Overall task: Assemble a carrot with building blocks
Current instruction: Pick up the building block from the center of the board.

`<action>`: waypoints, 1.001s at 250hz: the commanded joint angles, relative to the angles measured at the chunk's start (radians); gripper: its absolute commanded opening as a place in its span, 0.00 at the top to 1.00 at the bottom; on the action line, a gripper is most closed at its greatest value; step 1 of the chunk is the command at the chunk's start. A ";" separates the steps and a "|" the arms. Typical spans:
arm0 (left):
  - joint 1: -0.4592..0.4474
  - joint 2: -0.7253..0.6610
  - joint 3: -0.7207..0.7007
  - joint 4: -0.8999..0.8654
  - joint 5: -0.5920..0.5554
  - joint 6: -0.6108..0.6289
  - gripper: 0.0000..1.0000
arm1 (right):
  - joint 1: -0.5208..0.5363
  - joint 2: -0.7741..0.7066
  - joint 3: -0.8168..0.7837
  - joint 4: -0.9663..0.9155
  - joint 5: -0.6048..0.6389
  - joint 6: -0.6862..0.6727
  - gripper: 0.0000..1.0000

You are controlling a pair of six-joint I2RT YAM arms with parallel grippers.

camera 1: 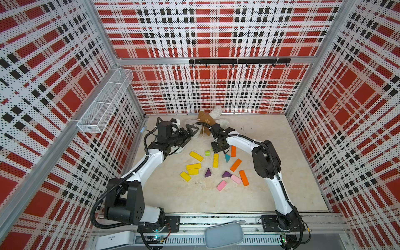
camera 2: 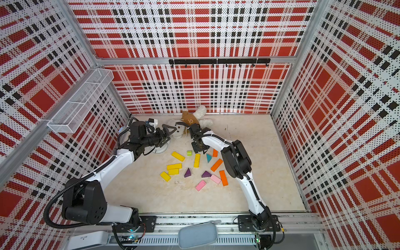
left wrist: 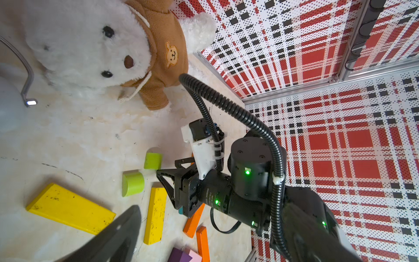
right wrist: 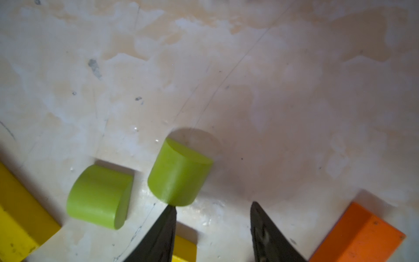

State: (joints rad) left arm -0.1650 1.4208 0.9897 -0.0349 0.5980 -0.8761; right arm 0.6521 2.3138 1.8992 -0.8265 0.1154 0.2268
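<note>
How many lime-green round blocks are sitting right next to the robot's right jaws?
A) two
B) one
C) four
A: the right wrist view shows two, a tipped lime-green cylinder block and another tipped lime-green cylinder block, side by side on the pale table, just off the tips of the open right jaws.
</note>
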 commanded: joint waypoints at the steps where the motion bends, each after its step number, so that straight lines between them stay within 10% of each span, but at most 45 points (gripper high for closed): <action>1: -0.002 0.004 -0.001 0.020 0.013 -0.011 0.01 | -0.008 0.022 0.001 -0.011 0.025 -0.020 0.46; 250: 0.005 -0.008 -0.006 0.021 0.008 -0.015 0.01 | 0.003 0.183 0.296 -0.135 -0.058 0.144 0.50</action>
State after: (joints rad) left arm -0.1623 1.4208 0.9897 -0.0338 0.5983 -0.8791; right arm 0.6430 2.4584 2.1395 -0.9169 0.0296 0.3592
